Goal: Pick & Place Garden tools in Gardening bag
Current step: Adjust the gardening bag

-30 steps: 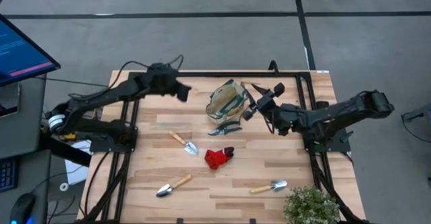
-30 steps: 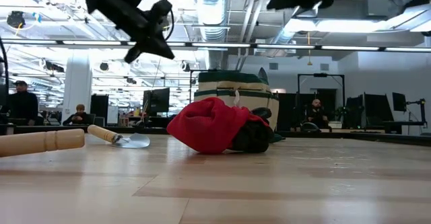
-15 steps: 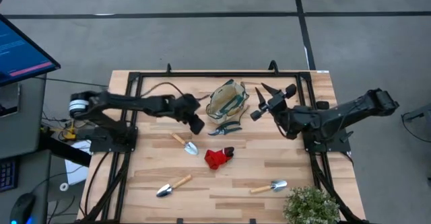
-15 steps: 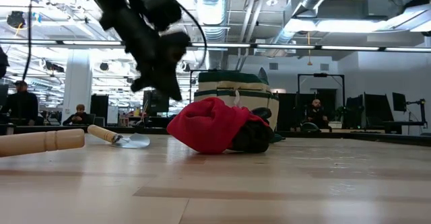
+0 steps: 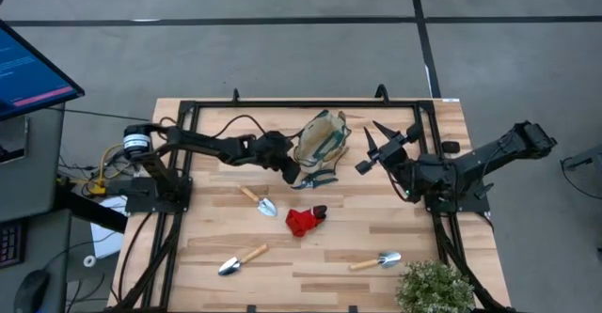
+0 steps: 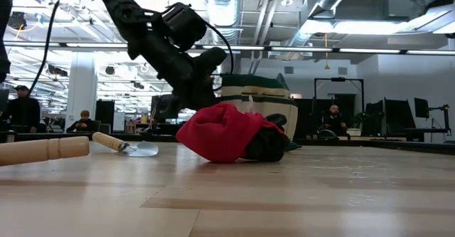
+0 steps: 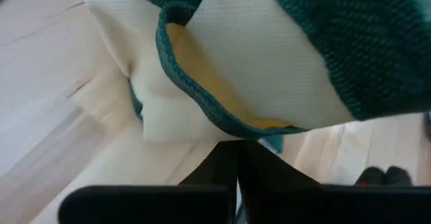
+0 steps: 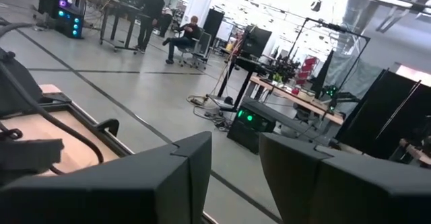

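Left gripper (image 5: pixel 292 172), fingers pressed together, has swung across to the gardening bag (image 5: pixel 318 139), now at its 7 o'clock edge beside the shears (image 5: pixel 317 178). Right gripper (image 5: pixel 376 144), spread and empty, pulled back to 3 o'clock. I'd judge a shears pickup comes next.

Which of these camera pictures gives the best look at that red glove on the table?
The low view: the red glove fills the middle, close up, lying on the wood in front of the gardening bag. The high view shows it small from above. The left wrist view catches only a red speck; the right wrist view misses it.
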Available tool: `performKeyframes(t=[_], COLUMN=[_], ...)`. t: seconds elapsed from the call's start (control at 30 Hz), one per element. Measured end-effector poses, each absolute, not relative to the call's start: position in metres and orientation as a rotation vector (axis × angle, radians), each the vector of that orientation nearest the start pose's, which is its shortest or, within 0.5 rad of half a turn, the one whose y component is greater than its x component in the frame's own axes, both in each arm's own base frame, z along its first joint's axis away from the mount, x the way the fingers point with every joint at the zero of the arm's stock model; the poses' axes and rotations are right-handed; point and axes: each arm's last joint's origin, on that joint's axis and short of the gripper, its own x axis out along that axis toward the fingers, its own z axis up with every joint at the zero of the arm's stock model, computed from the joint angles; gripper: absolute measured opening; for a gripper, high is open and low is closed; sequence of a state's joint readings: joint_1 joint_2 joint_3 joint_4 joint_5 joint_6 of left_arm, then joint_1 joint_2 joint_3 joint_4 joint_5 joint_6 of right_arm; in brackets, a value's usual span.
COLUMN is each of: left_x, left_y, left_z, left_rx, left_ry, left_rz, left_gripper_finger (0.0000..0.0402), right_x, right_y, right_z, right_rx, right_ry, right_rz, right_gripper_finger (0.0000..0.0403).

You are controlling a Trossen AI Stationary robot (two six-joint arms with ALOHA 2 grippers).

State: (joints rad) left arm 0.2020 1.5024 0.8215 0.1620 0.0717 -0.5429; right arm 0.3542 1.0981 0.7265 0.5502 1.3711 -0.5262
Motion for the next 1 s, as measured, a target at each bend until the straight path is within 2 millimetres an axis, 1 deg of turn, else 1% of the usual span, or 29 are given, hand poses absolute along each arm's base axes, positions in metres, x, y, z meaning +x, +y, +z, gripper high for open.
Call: performKeyframes(t=[0.23, 0.4, 0.53, 0.63, 0.7, 0.87, 1.0], left_x=[0.324, 0.334, 0.347, 0.354, 0.357, 0.360, 0.360], left_y=[0.065, 0.070, 0.072, 0.074, 0.074, 0.075, 0.074], left_z=[0.202, 0.205, 0.210, 0.211, 0.211, 0.219, 0.220], left_rx=[-0.617, -0.597, -0.559, -0.547, -0.546, -0.535, -0.537], left_ry=[0.386, 0.355, 0.313, 0.308, 0.303, 0.220, 0.224], left_rz=[0.245, 0.244, 0.226, 0.223, 0.222, 0.201, 0.184], left_gripper_finger=[0.0003, 0.0003, 0.0003, 0.0003, 0.0003, 0.0003, 0.0003], right_x=[0.219, 0.218, 0.218, 0.218, 0.218, 0.219, 0.219], right_y=[0.050, 0.050, 0.050, 0.050, 0.050, 0.050, 0.050], right_z=[0.317, 0.317, 0.317, 0.317, 0.316, 0.311, 0.309], right_rx=[-0.354, -0.352, -0.348, -0.315, -0.300, -0.268, -0.226], right_ry=[0.163, 0.165, 0.166, 0.148, 0.142, 0.137, 0.117], right_rz=[-1.016, -1.026, -1.033, -1.037, -1.037, -1.035, -1.032], right_gripper_finger=[0.0118, 0.0118, 0.0118, 0.0118, 0.0118, 0.0118, 0.0118])
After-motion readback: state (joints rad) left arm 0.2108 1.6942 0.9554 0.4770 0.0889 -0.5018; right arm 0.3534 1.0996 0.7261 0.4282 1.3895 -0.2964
